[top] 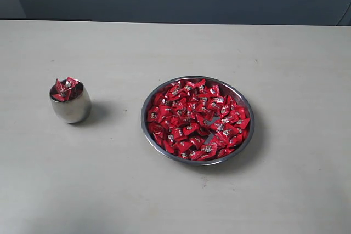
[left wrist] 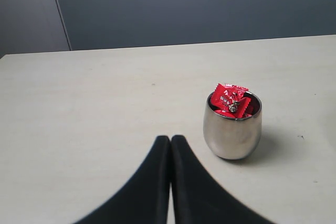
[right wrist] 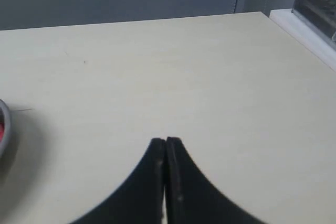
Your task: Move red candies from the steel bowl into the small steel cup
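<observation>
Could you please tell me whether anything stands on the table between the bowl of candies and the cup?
Nothing visible does. Only bare table lies between the bowl of red candies and the cup to its left in the exterior view. The cup's mouth is already heaped with candies, though.

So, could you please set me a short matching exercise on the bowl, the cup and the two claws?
1. steel bowl
2. small steel cup
3. left claw
4. right claw

A. shut, cup standing ahead of it
B. narrow, red candies poking over its rim
C. shut, bowl rim just in its view
D. wide, heaped with candies

Pairs: 1-D, 2-B, 3-A, 4-C
</observation>
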Tool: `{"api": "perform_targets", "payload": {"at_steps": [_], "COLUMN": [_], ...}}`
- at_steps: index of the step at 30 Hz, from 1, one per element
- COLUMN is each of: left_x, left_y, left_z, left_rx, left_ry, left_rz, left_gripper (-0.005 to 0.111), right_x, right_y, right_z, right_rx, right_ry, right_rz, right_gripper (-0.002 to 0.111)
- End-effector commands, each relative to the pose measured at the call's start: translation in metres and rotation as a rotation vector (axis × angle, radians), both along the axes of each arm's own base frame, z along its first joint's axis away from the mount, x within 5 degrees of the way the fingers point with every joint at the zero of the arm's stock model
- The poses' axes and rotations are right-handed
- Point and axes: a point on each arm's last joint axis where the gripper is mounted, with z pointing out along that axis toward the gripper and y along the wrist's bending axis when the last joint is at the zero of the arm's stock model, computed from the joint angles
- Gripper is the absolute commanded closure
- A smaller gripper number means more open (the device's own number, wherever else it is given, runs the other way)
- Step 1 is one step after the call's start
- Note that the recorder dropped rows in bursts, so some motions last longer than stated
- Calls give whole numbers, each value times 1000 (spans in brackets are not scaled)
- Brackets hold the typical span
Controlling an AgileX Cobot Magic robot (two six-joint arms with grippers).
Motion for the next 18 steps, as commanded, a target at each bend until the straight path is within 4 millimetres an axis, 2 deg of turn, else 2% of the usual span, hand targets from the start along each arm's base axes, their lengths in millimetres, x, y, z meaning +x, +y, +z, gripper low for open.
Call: {"api": "perform_targets", "payload": {"at_steps": [1, 18], "left_x": [0, 0], "left_y": [0, 0], "left_z": [-1, -1], "left_rx": [-1, -1], "left_ry": [-3, -3], "left_rz": [-6, -6], "left_gripper": [106, 106], "right_x": [0, 0], "right_y": [0, 0], "right_z": [0, 0], "right_rx": [7, 23], "right_ry": [-5, -3], "right_rz": [-5, -7], "right_gripper": [109, 109]}}
